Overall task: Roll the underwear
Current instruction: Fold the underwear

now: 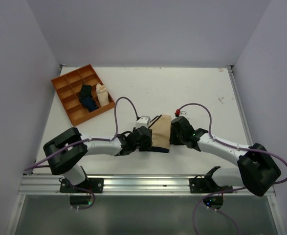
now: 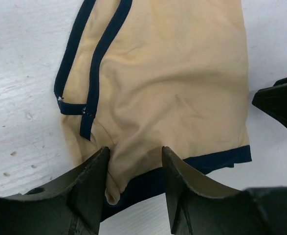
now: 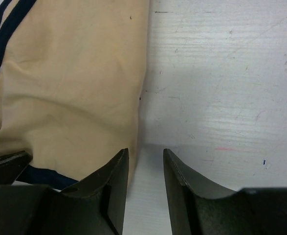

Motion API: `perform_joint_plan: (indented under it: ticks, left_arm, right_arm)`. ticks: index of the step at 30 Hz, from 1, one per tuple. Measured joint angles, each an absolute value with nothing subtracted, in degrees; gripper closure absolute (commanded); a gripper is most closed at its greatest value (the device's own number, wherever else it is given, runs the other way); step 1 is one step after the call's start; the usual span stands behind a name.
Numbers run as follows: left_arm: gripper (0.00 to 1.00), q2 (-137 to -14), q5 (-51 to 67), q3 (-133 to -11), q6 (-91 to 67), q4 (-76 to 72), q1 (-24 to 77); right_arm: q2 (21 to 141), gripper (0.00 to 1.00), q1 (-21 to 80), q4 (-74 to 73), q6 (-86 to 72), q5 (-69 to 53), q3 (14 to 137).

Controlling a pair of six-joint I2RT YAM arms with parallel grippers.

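Mounting rail (image 1: 143, 183): I see both arm bases bolted to this aluminium strip at the near edge, the left arm on the left.

Left end effector (image 2: 134, 156): released. In its wrist view I read the two fingers as set apart, straddling the near hem of the underwear, with a small fold of the dark band lying in the gap.

Right end effector (image 3: 144, 152): released, holding nothing. Its fingers stand slightly apart over bare tabletop, and the inner finger sits just at the cloth's side edge.

Underwear (image 1: 161, 129): a beige garment with a dark edge band, lying flat and unrolled on the tabletop between the two end effectors, near the front centre. From the left wrist camera I see a band strip looping across its far left part and another running along the near hem.

Tabletop (image 1: 182, 93): white, scuffed, with faint marks.

Divided tray (image 1: 71, 72): orange-brown, at the far left, well apart from the underwear. I see a dark blue rolled cloth (image 1: 88, 100) and a cream roll (image 1: 101, 94) in adjoining compartments.
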State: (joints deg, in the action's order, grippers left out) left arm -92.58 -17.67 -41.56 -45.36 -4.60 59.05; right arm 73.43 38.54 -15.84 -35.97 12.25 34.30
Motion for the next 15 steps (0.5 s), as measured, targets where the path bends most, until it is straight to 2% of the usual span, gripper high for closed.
perform_joint_plan:
  ticks: [15]
  left_arm:
    - [0.41, -88.7, -18.1, -46.2, -40.1, 5.9, 58.2]
  right_arm:
    - [70.5, 0.6, 38.5, -13.8, -37.6, 8.1, 31.6]
